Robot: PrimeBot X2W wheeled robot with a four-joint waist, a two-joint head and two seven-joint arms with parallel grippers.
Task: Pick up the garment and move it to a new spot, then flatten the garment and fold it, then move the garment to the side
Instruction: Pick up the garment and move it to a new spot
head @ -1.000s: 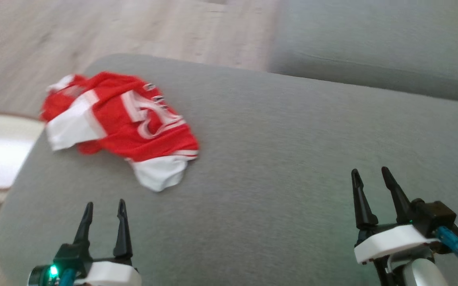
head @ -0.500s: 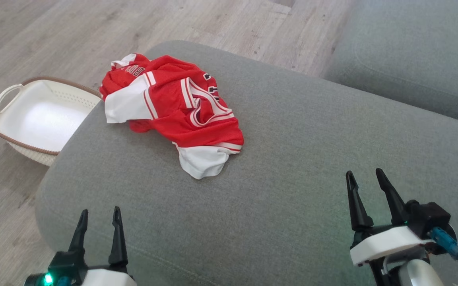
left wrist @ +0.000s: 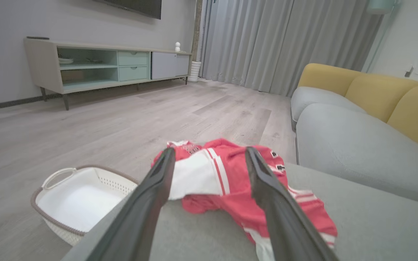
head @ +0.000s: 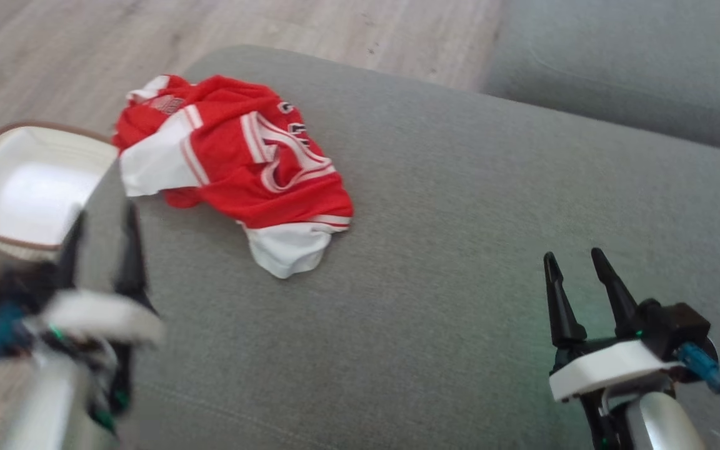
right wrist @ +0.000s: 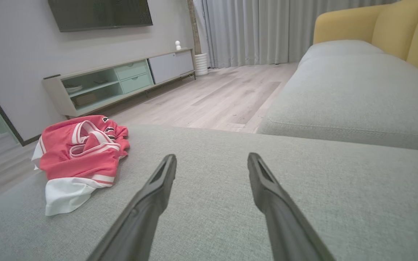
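— Lying in a crumpled heap on the grey sofa cushion, the red and white garment is seen just ahead of the left gripper. How are that gripper's fingers held?
— They are held spread, with nothing gripped. In the left wrist view the garment is framed in the gap beyond the tips and is not touched. In the head view the gripper is blurred.
— And the right gripper?
— Its fingers are likewise parted and empty, held over the cushion. The garment is found well off to its left and farther ahead.
— What is seen beside the left gripper?
— A white basket is set on the wooden floor to its left, past the cushion's edge.
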